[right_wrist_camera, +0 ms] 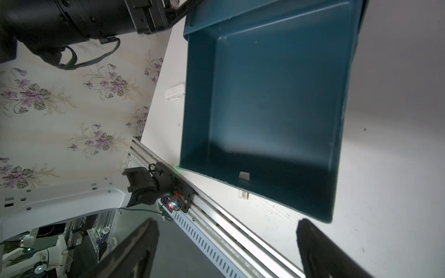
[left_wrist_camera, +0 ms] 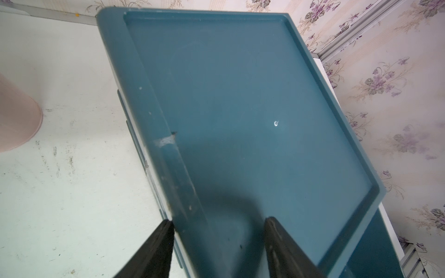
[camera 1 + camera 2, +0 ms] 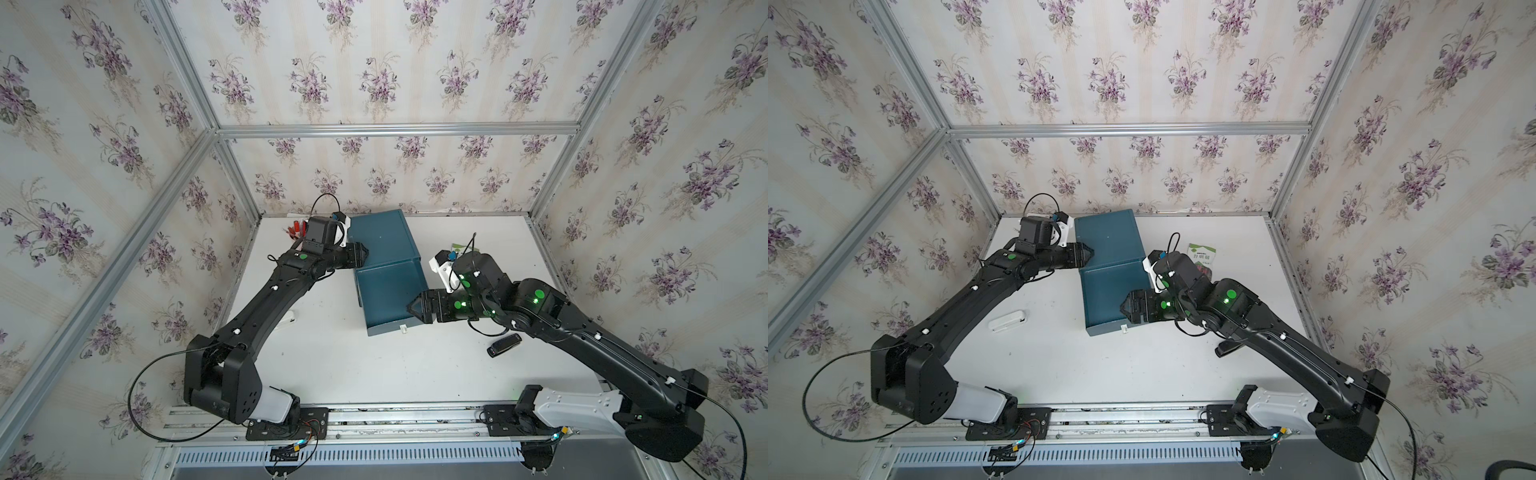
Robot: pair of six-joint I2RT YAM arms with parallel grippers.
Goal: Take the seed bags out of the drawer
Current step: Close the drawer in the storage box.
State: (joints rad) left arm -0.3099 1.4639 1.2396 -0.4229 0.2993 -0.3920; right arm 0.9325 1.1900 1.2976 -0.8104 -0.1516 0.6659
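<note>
Black left arm (image 3: 266,299) and black right arm (image 3: 582,332): shoulders on the near rail, wrists converging on the cabinet from either side.

White table (image 3: 332,365): scuffed, carrying everything below.

Teal plastic box cabinet (image 3: 380,237): toward the back wall, slightly angled.

Teal open-topped drawer (image 1: 277,96): pulled out toward the near rail. Floor bare in the right wrist view, no packet inside.

Right jaws: spread wide, pinching nothing, at the drawer's right wall and pointing across the drawer. Touching or not, cannot tell.

Left jaws: apart, astride the raised side rim of the cabinet top, nothing pinched. Judged a bracing press.

White-and-green glossy flat seed bag (image 3: 1201,253): on the table beside the cabinet, toward the right wall, lower end hidden behind the right wrist. Long axis roughly back wall to near rail. Behind the right jaws, opposite to their pointing. Right arm much nearer than left. Judged: drawer emptied, so any further reach away from the drawer, not into it.

Remaining seed bags: not made out. Several red-handled items (image 3: 296,230) behind the left wrist, too hidden to name.

Black oblong gadget (image 3: 504,345): on the table beside the right forearm.

White oblong piece (image 3: 1007,322): beside the left forearm.
</note>
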